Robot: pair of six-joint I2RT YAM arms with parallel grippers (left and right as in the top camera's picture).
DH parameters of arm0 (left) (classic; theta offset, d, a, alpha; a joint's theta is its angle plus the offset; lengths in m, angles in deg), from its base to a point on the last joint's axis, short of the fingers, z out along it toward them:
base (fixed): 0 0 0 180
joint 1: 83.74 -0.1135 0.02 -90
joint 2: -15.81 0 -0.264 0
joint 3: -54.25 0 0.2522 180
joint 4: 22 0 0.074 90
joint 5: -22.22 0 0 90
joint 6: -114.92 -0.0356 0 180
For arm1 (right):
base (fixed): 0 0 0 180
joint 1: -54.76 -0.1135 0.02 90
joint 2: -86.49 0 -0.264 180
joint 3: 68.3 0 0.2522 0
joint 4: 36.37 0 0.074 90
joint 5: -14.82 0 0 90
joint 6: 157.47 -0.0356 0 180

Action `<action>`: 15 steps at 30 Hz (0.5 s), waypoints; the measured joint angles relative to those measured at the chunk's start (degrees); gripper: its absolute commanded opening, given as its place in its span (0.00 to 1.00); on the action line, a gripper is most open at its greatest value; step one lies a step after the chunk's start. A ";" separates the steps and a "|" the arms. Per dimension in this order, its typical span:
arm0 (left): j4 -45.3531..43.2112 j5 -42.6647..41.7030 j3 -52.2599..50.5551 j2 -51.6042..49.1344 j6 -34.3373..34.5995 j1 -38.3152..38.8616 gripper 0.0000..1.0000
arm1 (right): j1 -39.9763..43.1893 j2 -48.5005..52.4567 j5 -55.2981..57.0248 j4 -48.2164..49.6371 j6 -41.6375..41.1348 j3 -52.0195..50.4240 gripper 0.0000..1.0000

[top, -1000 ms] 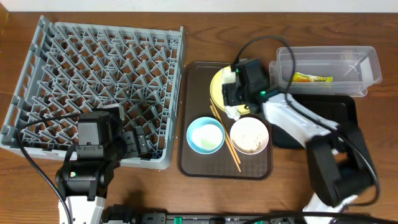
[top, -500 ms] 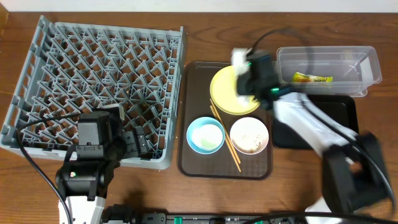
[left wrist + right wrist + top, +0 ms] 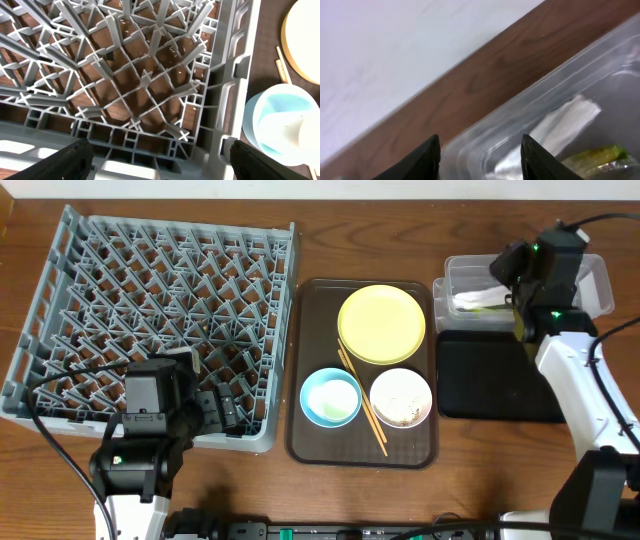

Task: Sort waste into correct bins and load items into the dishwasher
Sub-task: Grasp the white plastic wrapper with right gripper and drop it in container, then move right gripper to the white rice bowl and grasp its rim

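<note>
My right gripper [image 3: 508, 272] [image 3: 480, 161] is open and empty over the left end of the clear tub [image 3: 596, 272] [image 3: 485, 145]. In the tub lie the white napkin [image 3: 472, 300] [image 3: 562, 127] and the green-and-yellow wrapper [image 3: 595, 157]. The yellow plate [image 3: 381, 325] [image 3: 306, 42], blue bowl [image 3: 331, 398] [image 3: 272, 122], white bowl [image 3: 401, 398] with beige scraps and the chopsticks [image 3: 362, 405] sit on the brown tray. A pale round thing lies in the blue bowl. My left gripper [image 3: 215, 412] [image 3: 160, 165] is open over the grey dish rack's [image 3: 160, 300] [image 3: 145, 85] front right corner.
The black tray [image 3: 500, 375] lies just in front of the clear tub, beside the brown serving tray [image 3: 312, 440]. The rack fills the table's left half. Arm cables run along the right edge and the front left.
My right gripper carried the napkin from the yellow plate rightward to the clear tub and let it go; the plate is now bare. The left arm has not moved.
</note>
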 measured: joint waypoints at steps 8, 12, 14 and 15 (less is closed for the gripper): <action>0.07 0.00 0.04 0.00 0.00 0.00 0.91 | -6.91 -10.75 -21.38 -29.05 19.41 0.07 0.57; 0.02 0.00 0.04 0.00 0.00 0.00 0.91 | -14.84 -11.39 -23.87 -41.99 26.40 -0.11 0.58; 0.02 0.00 0.04 0.00 0.00 0.00 0.91 | -19.80 -11.23 -23.65 -43.91 28.30 -1.31 0.58; 0.00 0.00 0.04 0.00 -0.02 0.00 0.91 | -20.87 -11.23 -23.47 -44.00 28.65 -1.79 0.58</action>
